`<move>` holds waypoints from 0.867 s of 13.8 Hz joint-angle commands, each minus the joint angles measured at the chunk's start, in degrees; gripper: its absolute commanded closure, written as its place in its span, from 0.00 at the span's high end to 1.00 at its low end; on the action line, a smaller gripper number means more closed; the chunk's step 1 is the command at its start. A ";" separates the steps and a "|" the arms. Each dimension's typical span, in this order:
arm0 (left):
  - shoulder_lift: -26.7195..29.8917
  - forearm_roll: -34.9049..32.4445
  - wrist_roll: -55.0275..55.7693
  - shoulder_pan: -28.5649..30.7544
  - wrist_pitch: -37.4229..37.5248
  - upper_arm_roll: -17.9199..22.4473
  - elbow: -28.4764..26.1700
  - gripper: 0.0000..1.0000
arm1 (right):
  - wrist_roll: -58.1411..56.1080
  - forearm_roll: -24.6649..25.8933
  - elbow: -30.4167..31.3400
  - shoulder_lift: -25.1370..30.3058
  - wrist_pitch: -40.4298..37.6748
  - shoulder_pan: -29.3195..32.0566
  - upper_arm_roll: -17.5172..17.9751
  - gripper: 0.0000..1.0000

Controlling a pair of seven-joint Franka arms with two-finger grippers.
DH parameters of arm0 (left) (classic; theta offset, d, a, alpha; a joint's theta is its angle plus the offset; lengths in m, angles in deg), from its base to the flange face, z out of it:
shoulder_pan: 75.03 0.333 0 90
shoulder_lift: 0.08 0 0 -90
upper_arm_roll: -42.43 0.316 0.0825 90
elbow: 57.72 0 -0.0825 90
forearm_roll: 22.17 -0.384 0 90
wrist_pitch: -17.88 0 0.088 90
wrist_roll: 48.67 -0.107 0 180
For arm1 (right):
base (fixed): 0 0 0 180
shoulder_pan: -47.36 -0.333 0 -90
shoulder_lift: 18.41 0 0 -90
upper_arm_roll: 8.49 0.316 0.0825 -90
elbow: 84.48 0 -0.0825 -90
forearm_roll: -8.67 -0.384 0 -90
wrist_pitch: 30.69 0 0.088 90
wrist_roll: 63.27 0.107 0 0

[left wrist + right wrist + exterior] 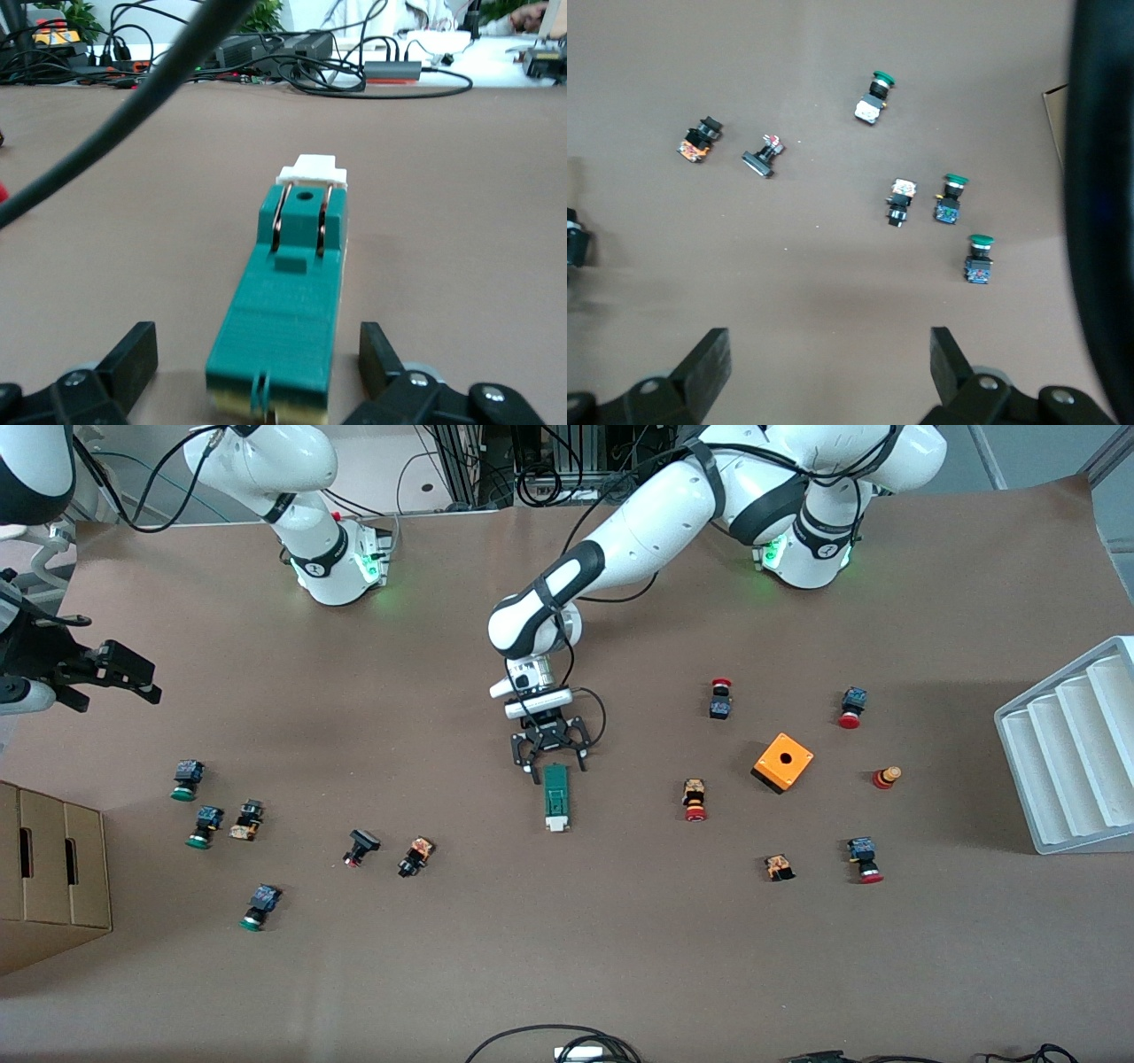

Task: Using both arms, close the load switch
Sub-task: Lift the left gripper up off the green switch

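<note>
The load switch (556, 797) is a slim dark-green bar lying flat mid-table, its white block at the end nearer the front camera. My left gripper (555, 760) is low over the switch's other end and open. In the left wrist view the switch (288, 292) runs between the two fingers (133, 359), with a gap on each side, and my left gripper (257, 352) touches nothing. My right gripper (146, 679) is open and empty, held up over the right arm's end of the table. In the right wrist view, the right gripper (828, 354) is over bare table.
An orange box with a hole (782, 762) and red-capped push buttons (719, 698) lie toward the left arm's end. Green-capped buttons (205, 825) lie toward the right arm's end, also in the right wrist view (979, 257). A white ridged tray (1072, 753) and a cardboard box (53, 877) sit at the table's ends.
</note>
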 commanded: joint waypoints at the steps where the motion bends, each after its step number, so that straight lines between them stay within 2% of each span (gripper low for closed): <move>1: 1.78 1.61 -5.11 2.40 -1.31 -0.68 -0.42 1.00 | -0.08 2.04 -1.50 -1.00 0.49 -0.16 0.10 1.00; 3: 3.00 3.00 -5.82 2.49 -1.31 -0.85 -0.42 1.00 | -0.17 2.04 -1.95 -1.62 0.40 0.01 0.01 1.00; 5: 5.03 7.92 -8.53 2.41 -1.75 -0.76 -0.34 1.00 | -0.60 2.04 -1.95 -1.62 0.31 0.63 -0.25 1.00; 7: 6.08 8.55 -9.60 2.67 -1.92 -0.76 -0.34 1.00 | -0.87 2.04 -2.04 -1.62 0.31 0.72 -0.43 1.00; 10: 10.38 12.67 -12.57 6.44 -5.95 -2.08 -0.25 1.00 | -2.36 1.34 -2.47 -1.62 0.49 1.34 -3.50 1.00; 12: 12.84 17.84 -16.18 8.02 -6.67 -2.08 0.36 1.00 | -2.19 1.25 -2.47 -1.62 0.49 1.51 -3.59 1.00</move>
